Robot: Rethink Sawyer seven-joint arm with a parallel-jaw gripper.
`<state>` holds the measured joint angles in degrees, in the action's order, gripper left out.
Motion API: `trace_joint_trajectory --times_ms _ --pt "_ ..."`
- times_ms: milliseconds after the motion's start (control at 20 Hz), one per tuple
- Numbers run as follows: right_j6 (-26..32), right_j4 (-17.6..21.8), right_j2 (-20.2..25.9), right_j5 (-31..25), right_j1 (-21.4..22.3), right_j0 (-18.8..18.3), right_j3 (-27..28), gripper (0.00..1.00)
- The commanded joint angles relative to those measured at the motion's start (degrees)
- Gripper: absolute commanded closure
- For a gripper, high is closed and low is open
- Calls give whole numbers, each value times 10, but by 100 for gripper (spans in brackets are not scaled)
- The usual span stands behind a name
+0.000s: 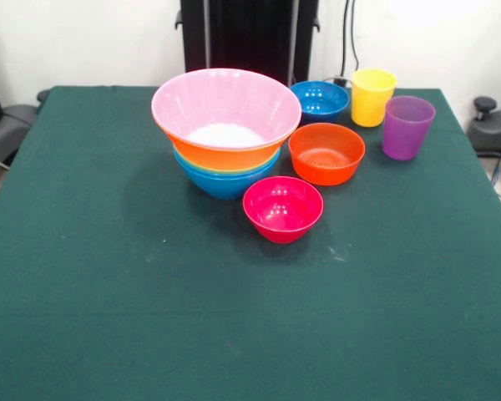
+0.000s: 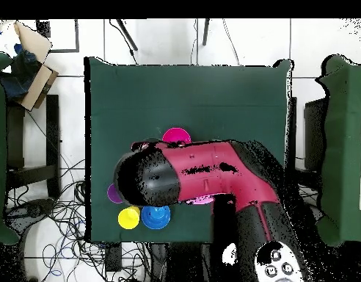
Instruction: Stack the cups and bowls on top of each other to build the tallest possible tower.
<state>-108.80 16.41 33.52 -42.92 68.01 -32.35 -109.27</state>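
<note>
1. The tower (image 1: 226,134) is seen in the upper centre of the front view: a pink bowl (image 1: 225,104) nested in an orange bowl (image 1: 225,155), with blue at the base.
2. Loose pieces lie to its right: a crimson bowl (image 1: 283,208), an orange-red bowl (image 1: 326,153), a dark blue bowl (image 1: 320,99), a yellow cup (image 1: 373,97) and a purple cup (image 1: 407,126).
3. In the overhead view the arm (image 2: 205,180) is spread across the lower centre and covers the stack; the gripper is not visible, so its state cannot be told.
4. Risk is judged to lie in the close clustering: neighbouring bowls could be knocked during a descent.
5. A cup set upright in the wide pink bowl could tip.
</note>
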Motion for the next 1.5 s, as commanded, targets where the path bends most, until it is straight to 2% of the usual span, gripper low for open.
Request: trace_joint_trajectory --times_ms 50,250,450,600,1050,1500 --pt "-104 24 -56 22 -58 43 -15 0" --pt "-122 17 -73 51 -87 71 -12 0" --pt "-157 20 -104 71 -93 109 -17 0" --pt "-158 16 -119 88 -98 121 -26 0" --pt "-153 22 -144 148 -116 131 -54 0" --pt "-130 13 -154 162 -114 126 -67 0"
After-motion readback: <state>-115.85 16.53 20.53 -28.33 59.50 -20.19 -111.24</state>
